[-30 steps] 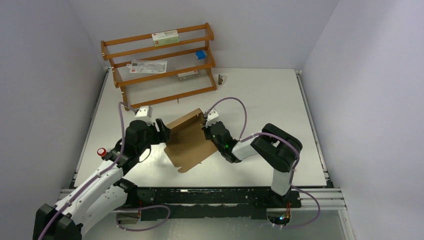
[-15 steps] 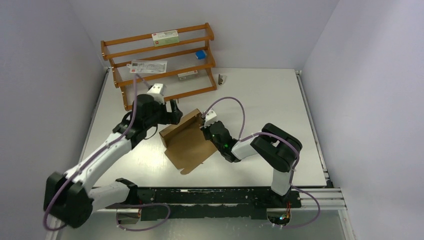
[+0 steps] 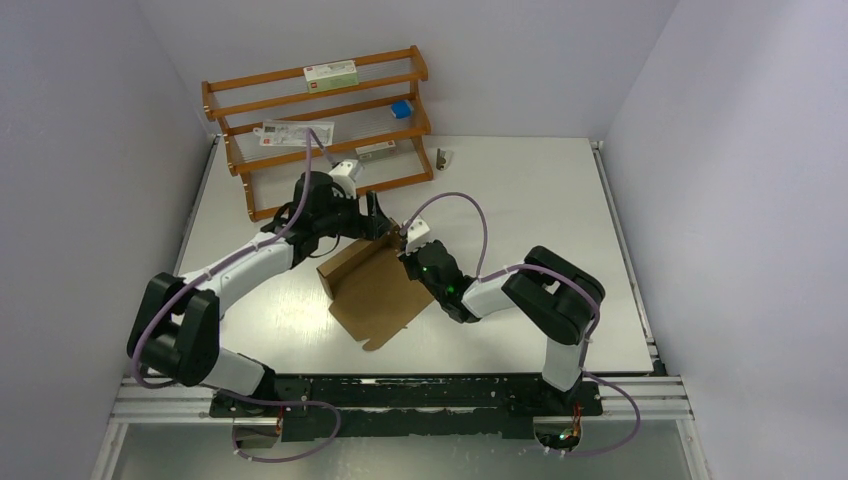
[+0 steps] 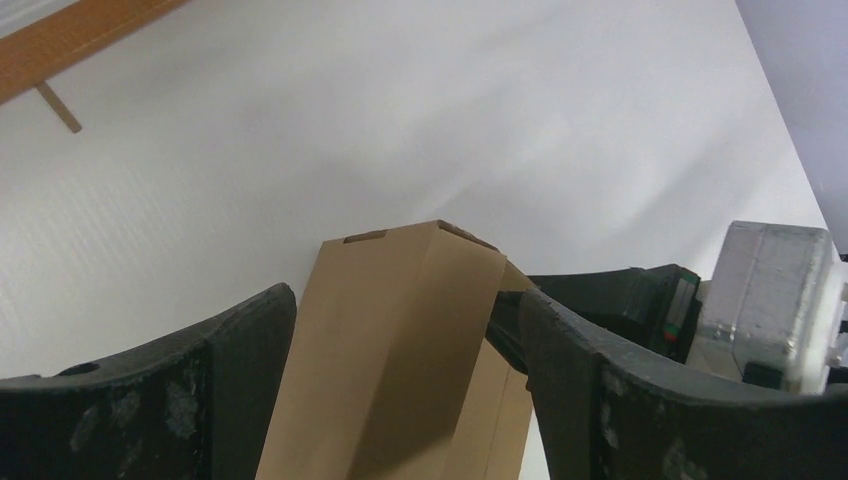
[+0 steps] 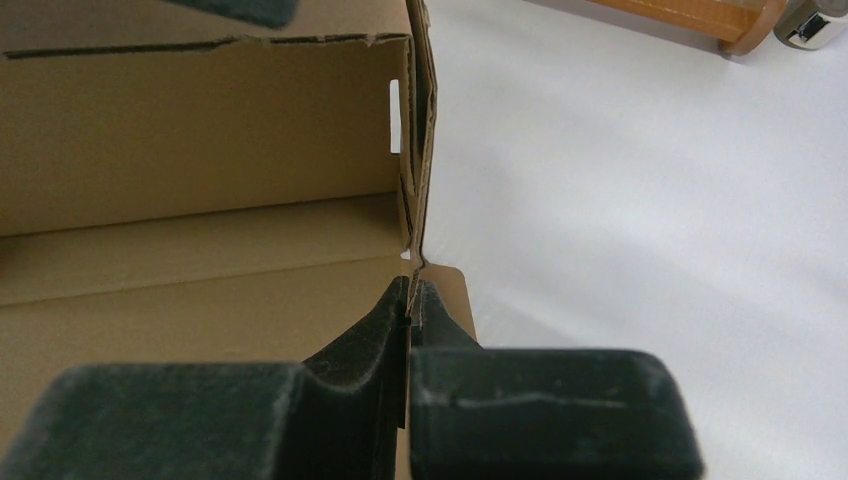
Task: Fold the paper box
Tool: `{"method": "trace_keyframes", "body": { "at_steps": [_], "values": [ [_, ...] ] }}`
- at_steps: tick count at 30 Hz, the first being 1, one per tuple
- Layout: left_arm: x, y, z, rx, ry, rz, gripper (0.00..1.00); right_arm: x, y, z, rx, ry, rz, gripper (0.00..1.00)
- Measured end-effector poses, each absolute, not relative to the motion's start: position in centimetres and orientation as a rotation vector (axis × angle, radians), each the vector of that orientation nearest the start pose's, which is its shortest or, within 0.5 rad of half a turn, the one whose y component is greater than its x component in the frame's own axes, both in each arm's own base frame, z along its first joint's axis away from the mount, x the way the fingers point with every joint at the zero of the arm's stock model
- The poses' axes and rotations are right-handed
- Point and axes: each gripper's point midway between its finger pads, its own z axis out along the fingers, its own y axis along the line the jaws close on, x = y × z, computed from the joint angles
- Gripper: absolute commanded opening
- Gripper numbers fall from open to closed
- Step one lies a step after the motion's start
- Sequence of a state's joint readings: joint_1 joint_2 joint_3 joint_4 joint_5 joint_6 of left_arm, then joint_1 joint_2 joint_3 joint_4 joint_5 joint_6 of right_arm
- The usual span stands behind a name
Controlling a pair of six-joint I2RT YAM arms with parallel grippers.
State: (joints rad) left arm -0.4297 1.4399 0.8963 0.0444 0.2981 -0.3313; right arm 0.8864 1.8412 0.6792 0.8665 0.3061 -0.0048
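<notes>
paper box (image 3: pixel 375 290) mid-table, part folded. right gripper (image 5: pixel 410 300) pinched shut on its right wall edge. left gripper (image 4: pixel 398 312) spread wide, above the far wall.

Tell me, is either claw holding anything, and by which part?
Right gripper pinches the paper box by a side wall's edge. Left gripper stands open above a raised flap, apparently not gripping it.

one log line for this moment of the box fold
paper box: partly folded, one wall up | left end effector: open, above that wall | right end effector: shut on side edge
</notes>
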Motion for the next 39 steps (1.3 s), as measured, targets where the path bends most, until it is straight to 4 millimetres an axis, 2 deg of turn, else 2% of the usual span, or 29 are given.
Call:
{"method": "trace_keyframes", "body": {
  "at_steps": [8, 15, 24, 30, 33, 39],
  "values": [
    [35.6, -23.5, 13.5, 0.3, 2.152, -0.766, 0.7, 33.2, 32.4, 5.7, -0.613, 1.768, 0.329, 0.0],
    [35.7, -24.1, 12.9, 0.338, 2.166, -0.787, 0.68, 33.1, 32.4, 5.7, -0.621, 1.774, 0.332, 0.0],
    [35.9, -23.8, 12.7, 0.344, 2.166, -0.792, 0.65, 32.2, 32.2, 5.9, -0.671, 1.796, 0.378, 0.19],
    [36.7, -23.1, 12.8, 0.358, 2.143, -0.799, 0.64, 31.4, 30.4, 5.3, -0.712, 1.845, 0.491, 0.29],
    [36.6, -23.2, 12.8, 0.38, 2.134, -0.815, 0.62, 31.6, 29.7, 6.2, -0.718, 1.831, 0.559, 0.32],
    [36.4, -23.6, 12.8, 0.423, 2.121, -0.837, 0.61, 31.7, 28.9, 9.6, -0.769, 1.745, 0.663, 0.36]
  ]
}}
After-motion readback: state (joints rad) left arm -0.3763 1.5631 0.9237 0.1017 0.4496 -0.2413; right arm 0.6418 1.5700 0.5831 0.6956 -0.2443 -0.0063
